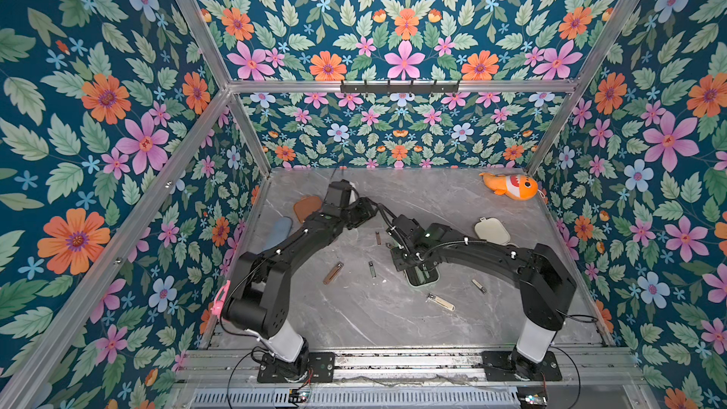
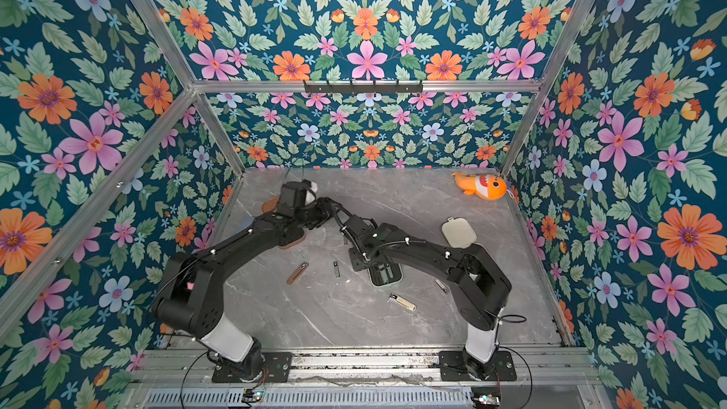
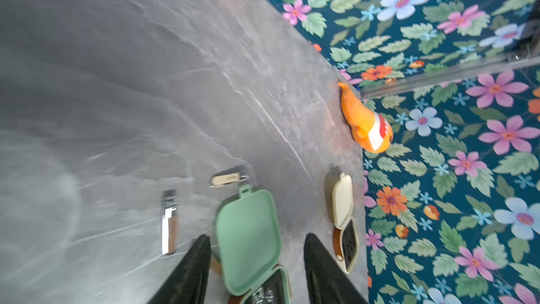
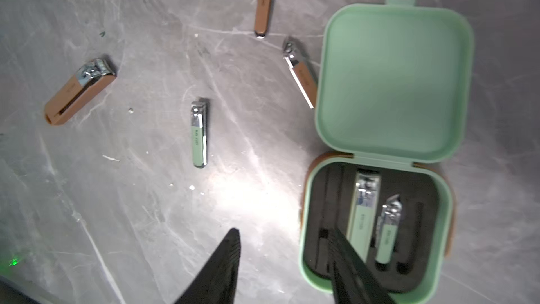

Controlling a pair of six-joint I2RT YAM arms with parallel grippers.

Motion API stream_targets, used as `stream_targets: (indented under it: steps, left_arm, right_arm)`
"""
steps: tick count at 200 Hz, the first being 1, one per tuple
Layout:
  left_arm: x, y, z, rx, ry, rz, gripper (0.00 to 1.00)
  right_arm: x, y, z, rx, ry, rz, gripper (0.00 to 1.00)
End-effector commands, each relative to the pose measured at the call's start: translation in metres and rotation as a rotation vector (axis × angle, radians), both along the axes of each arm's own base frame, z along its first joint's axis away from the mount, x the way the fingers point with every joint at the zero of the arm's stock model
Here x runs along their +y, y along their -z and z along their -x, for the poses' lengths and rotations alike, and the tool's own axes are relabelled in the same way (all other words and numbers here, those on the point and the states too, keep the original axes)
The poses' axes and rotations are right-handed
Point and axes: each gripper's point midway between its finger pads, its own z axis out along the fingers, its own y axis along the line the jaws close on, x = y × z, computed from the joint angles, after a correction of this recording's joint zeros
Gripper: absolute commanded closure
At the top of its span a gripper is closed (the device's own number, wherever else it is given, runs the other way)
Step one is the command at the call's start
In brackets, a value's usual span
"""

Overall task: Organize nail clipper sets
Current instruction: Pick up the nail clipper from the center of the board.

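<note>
1. The mint green case (image 4: 394, 83) is seen open about the middle of the grey worktop (image 1: 373, 328), with its lid laid back flat. In both top views it is partly hidden under the right arm.
2. In its black tray (image 4: 415, 188) a large mint clipper (image 4: 362, 220) and a small mint clipper (image 4: 387, 232) are laid side by side.
3. The right hand (image 4: 284, 231) is held open and nothing is gripped. One finger (image 4: 350, 270) is over the tray, the other over bare worktop.
4. The left hand (image 3: 257, 238) is open and empty too, toward the far left, beside the brown case (image 1: 307, 206).
5. The cream case (image 1: 491, 230) is found open near the right edge.
6. Loose on the worktop are seen a wide brown clipper (image 4: 79, 92), a loose mint clipper (image 4: 199, 133), a slim brown tool (image 4: 264, 4) and a narrow brown clipper (image 4: 301, 74) just beside the lid.
7. An orange plush fish (image 1: 509, 186) lies in the far right corner.
</note>
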Motion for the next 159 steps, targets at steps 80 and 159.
stream_targets:
  steps: [80, 159]
  left_arm:
    - [0.102, 0.044, 0.088, 0.088, -0.138, -0.118, 0.42]
    - [0.117, 0.057, 0.108, 0.118, -0.155, -0.106, 0.42]
  right_arm:
    - [0.064, 0.045, 0.008, 0.122, -0.029, 0.051, 0.44]
    - [0.07, 0.071, -0.01, 0.126, 0.013, 0.118, 0.52]
